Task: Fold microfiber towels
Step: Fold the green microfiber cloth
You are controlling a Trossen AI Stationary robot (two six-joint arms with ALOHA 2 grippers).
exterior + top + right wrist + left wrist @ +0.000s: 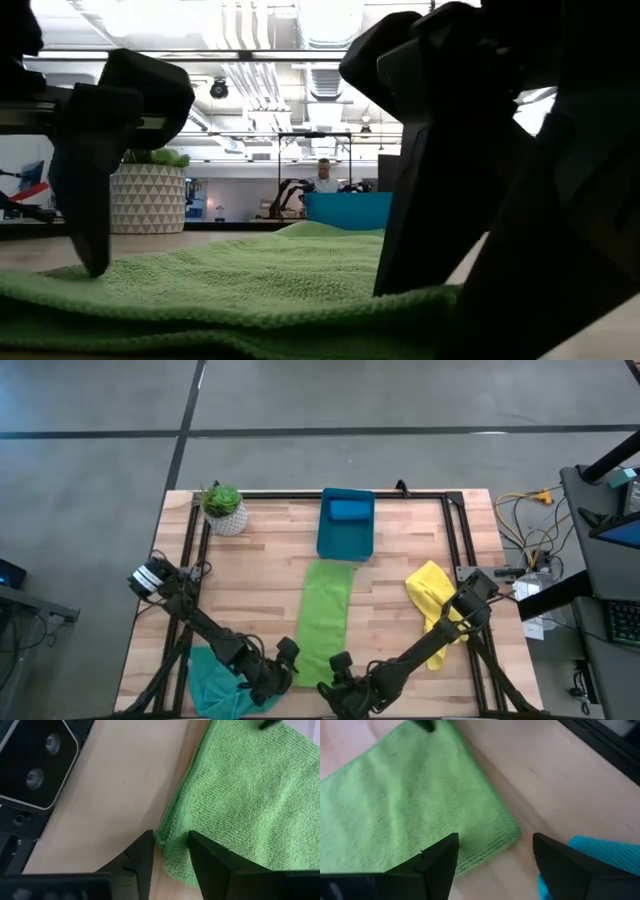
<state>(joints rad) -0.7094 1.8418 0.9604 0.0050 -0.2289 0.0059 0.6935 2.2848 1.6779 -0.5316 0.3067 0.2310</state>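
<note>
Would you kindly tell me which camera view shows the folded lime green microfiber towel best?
The high view: the lime green microfiber towel lies there as one long strip below the teal-blue plastic bin. The low view shows only its surface edge-on; each wrist view shows one near corner.

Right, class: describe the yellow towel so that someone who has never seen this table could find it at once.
Start at the wooden table and find the long green towel lying down its middle. Look to that towel's right, near the table's right edge, beside the right arm. The yellow towel lies there crumpled: the only yellow cloth, while the green one is flat.
</note>
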